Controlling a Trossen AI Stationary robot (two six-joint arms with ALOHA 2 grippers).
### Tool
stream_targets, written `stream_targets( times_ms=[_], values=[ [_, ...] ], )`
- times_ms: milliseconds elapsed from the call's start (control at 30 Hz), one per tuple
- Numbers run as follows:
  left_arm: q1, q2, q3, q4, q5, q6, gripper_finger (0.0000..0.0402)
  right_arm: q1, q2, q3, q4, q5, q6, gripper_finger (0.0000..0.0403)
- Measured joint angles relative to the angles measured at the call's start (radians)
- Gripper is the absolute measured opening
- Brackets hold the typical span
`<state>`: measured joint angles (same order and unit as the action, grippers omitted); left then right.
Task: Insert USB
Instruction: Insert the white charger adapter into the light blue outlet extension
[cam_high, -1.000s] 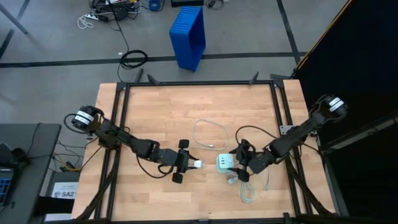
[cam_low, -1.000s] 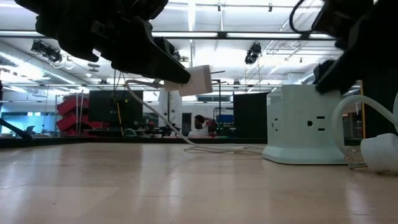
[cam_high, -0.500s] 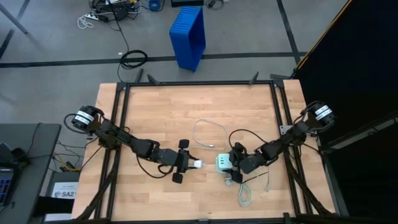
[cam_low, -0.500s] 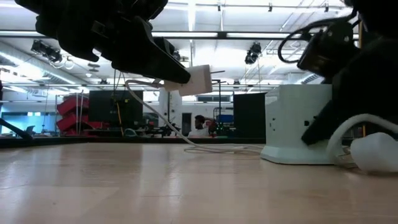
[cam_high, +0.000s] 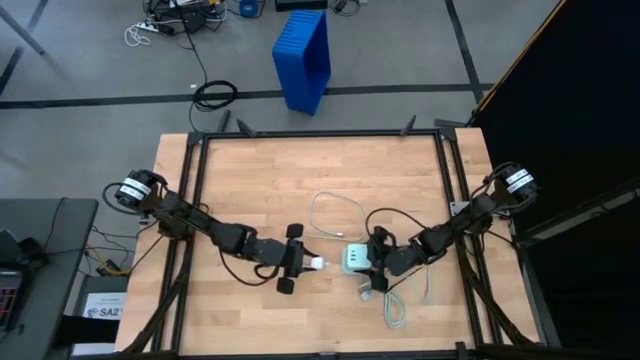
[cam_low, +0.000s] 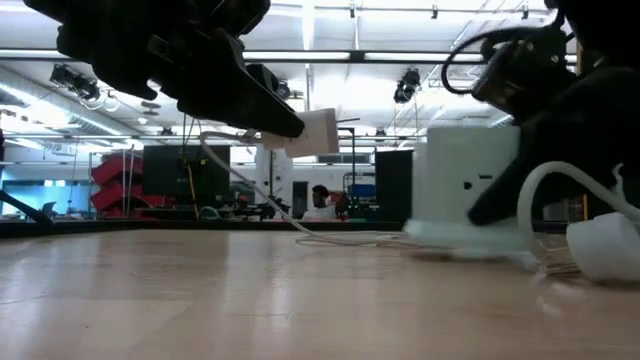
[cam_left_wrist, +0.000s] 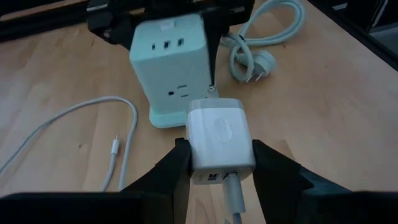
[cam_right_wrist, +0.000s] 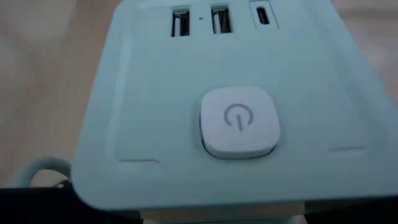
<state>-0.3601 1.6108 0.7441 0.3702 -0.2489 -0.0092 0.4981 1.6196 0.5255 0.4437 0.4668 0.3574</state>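
Observation:
My left gripper (cam_high: 308, 265) is near the table's middle, shut on a white adapter cube (cam_left_wrist: 219, 140) and lifted off the wood. The cube's prongs face the pale green charger block (cam_left_wrist: 168, 62). The thin white USB cable (cam_high: 335, 214) leaves the cube's back and loops on the table. Its small plug end (cam_left_wrist: 115, 147) lies free on the wood. My right gripper (cam_high: 368, 262) reaches the charger block (cam_high: 354, 259) from the table's right. The right wrist view shows the top of the charger block (cam_right_wrist: 217, 93), with its ports and power button, close up. My left gripper pinches the adapter cube's two side faces (cam_left_wrist: 194, 158) between its fingers (cam_left_wrist: 176, 165). It comes from the table's left, slanting down. The cube is lifted clear, with the cable hanging from its back. My right gripper has one finger (cam_left_wrist: 214, 37) on each side of the charger block's upper part. It comes from the table's right, slanting down. The block's base looks tipped off the wood (cam_low: 470, 240).
A thicker bundled white cord (cam_high: 396, 305) with a grey plug (cam_left_wrist: 261, 60) lies just near-right of the block. The black table frame (cam_high: 445, 180) borders the wood. A blue bin (cam_high: 303, 58) stands on the floor beyond the far edge. Bare wood lies toward the far side.
My right gripper has moved toward the table's left, from beside the charger block to around it. The block has shifted a little left, toward the adapter cube, and now looks tipped in the low view. The left arm has kept still.

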Motion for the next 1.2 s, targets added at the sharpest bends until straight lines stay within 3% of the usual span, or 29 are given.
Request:
stream_targets(
  times_ms=[333,700,1200],
  values=[
    [0.016,0.0,0.0,-0.003,0.034,-0.028,0.0121,-0.09,0.0,0.016,0.158,-0.111,-0.115,0.0287],
    [0.018,0.0,-0.001,-0.013,0.036,-0.029,0.0121,-0.112,0.0,0.126,-0.023,-0.152,-0.121,0.0287],
    [0.02,0.0,-0.001,-0.01,0.034,-0.029,0.0121,-0.103,0.0,0.129,-0.035,-0.154,-0.082,0.0287]
  ],
)
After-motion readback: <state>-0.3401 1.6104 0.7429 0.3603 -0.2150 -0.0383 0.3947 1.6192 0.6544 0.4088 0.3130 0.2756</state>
